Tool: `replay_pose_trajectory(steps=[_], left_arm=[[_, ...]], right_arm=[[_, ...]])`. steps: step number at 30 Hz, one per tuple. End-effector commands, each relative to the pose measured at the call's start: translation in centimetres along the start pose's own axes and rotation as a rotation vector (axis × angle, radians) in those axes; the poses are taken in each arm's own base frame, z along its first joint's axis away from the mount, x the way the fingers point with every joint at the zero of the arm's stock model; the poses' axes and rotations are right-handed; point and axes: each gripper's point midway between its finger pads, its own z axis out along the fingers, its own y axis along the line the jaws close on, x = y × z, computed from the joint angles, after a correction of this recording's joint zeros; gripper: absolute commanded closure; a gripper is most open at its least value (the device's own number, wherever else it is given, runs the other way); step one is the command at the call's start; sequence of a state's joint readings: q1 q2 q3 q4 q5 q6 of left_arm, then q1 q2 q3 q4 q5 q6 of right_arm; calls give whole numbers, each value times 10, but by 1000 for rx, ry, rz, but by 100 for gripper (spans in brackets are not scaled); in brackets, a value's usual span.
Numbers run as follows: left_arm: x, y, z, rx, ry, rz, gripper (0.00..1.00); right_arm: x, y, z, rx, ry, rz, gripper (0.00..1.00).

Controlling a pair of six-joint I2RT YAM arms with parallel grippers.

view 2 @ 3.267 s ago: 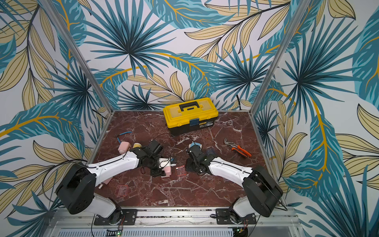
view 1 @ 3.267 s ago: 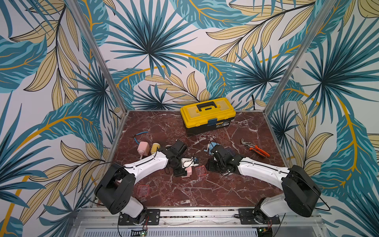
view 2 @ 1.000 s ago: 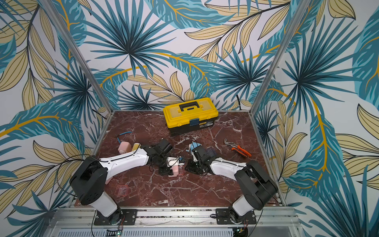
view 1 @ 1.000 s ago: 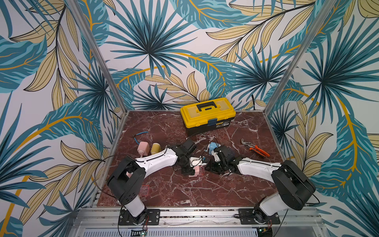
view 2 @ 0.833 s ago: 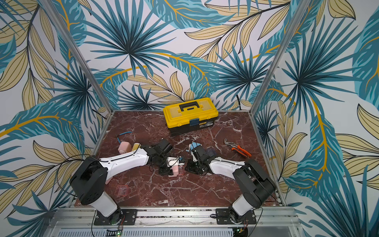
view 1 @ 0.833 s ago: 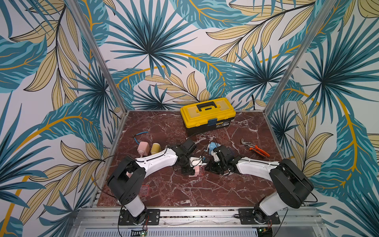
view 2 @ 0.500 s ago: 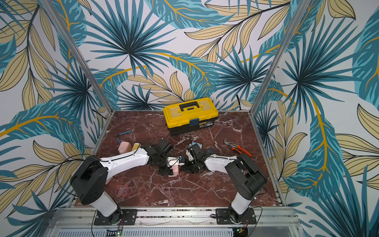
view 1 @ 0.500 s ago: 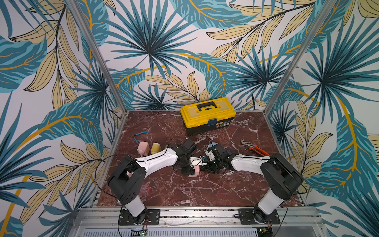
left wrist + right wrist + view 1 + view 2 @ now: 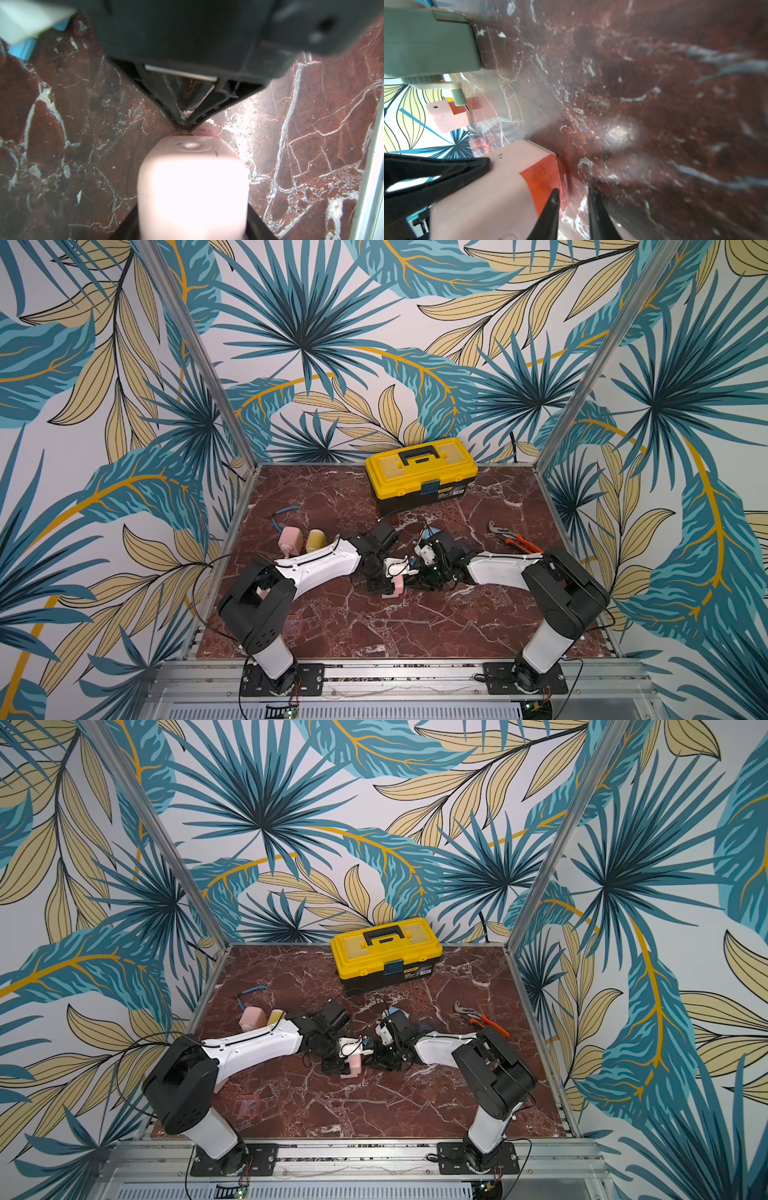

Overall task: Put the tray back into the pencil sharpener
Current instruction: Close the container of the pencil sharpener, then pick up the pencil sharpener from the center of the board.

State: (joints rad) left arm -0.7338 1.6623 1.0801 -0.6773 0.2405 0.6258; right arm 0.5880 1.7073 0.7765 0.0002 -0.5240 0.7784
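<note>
- Tray (image 9: 542, 176): translucent orange-red plastic, glossy and flat-faced. It is set into the end of the pencil sharpener (image 9: 483, 197), just below centre in both top views. Whether it is pushed fully home cannot be told.
- Pencil sharpener: pale-pink matte plastic block with rounded corners, lying on the table (image 9: 415, 626).
- Left gripper (image 9: 192, 226): black fingers clamped on the sharpener's two sides.
- Right gripper (image 9: 572, 193): slim, pointed black fingers with the tips close together, one touching the tray's face. Whether the tips fully meet cannot be told.
- Table: polished dark-red marble pattern with white veins.
- Toolbox (image 9: 420, 468): yellow lid, black handle and base, at upper centre of the table.
- Pliers (image 9: 515, 537): orange handles, right of centre.
- Pink sharpener (image 9: 289, 537) and yellow sharpener (image 9: 314, 539): small rounded blocks, side by side, left of centre.
- Loose red piece (image 9: 293, 624): translucent and rectangular, at lower left.
</note>
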Motion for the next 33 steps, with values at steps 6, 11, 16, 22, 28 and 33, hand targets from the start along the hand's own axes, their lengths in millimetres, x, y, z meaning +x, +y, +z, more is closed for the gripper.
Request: replay_pose_trajectory(steps=[6, 11, 16, 22, 28, 33], left_arm=[[-10, 14, -25, -125, -55, -140, 65], [-17, 22, -51, -206, -119, -381, 83], [-8, 38, -69, -337, -153, -672, 93], [7, 65, -81, -520, -188, -969, 100], [6, 82, -71, -575, -184, -1095, 100], [10, 93, -59, -607, -159, -1159, 100]], right_arm=[[5, -34, -69, 214, -181, -17, 69], [0, -34, -98, 283, -261, -56, 69], [-15, -24, -114, 295, -342, -71, 69], [-26, -13, -119, 293, -374, -82, 68], [-25, -12, -120, 296, -363, -89, 68], [-23, -13, -121, 298, -359, -89, 68]])
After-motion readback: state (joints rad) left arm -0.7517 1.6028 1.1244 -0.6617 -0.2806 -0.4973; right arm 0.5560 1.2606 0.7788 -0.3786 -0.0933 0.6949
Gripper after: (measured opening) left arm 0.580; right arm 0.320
